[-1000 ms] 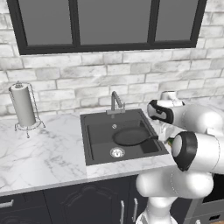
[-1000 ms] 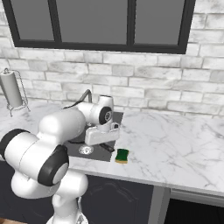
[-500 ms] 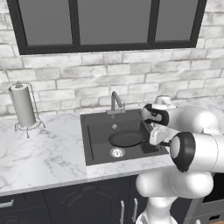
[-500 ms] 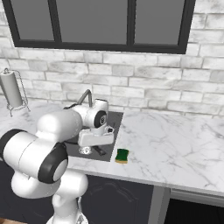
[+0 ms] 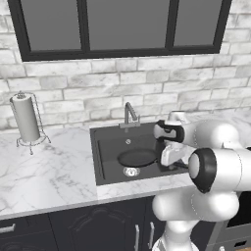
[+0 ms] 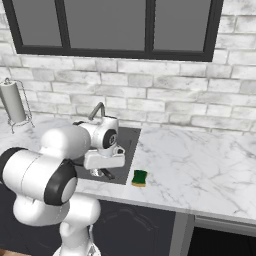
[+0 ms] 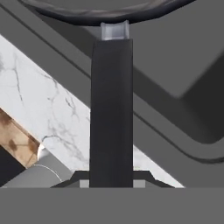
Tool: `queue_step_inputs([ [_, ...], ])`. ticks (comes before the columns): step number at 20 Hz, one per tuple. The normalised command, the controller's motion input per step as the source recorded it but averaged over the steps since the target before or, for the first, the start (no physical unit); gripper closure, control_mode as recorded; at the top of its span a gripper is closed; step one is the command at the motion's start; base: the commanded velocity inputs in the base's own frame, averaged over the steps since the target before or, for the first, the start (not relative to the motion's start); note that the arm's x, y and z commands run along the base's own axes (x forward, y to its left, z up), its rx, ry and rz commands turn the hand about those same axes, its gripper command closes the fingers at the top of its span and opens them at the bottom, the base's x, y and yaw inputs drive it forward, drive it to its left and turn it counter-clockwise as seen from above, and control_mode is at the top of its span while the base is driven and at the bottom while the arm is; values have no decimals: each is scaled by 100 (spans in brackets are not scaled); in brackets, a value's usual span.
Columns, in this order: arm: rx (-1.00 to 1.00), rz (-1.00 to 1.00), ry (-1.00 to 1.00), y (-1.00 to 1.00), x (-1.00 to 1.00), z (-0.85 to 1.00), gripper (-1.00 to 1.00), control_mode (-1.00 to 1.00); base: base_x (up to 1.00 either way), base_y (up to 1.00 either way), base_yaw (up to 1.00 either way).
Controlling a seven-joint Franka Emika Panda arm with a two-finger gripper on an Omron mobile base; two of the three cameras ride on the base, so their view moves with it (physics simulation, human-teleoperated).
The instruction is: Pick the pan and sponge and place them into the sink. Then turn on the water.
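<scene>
The dark round pan (image 5: 137, 158) lies low inside the sink (image 5: 100, 162), over the basin's middle, and I cannot tell whether it touches the floor. Its long handle (image 7: 111, 105) runs straight back between my fingers. My gripper (image 5: 168, 158) is shut on that handle at the sink's right rim, and it shows again as the gripper (image 6: 106, 173) at the basin's front corner. The green and yellow sponge (image 6: 140, 177) lies on the counter just right of the sink, a short way from my hand. The grey faucet (image 5: 129, 114) stands behind the basin with no stream running.
A paper towel roll (image 5: 25, 118) on a wire stand sits at the far left of the marble counter (image 5: 49, 171). A silver drain (image 5: 130, 171) lies in front of the pan. Open counter (image 6: 200, 165) stretches right of the sponge. A brick wall and dark window frame close the back.
My hand has carried the pan a little leftward and lower into the basin. The sponge has stayed where it was.
</scene>
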Motion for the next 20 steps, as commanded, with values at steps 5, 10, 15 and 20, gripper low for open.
queue_step_inputs([
  [5,0,0,0,16,11,-9,100,-100,0,0,0],
  [10,0,0,1,14,13,-13,100,-100,0,0,0],
  [15,0,0,0,17,14,-13,100,-100,0,0,0],
  [20,-1,0,0,14,13,-9,100,-100,0,0,0],
])
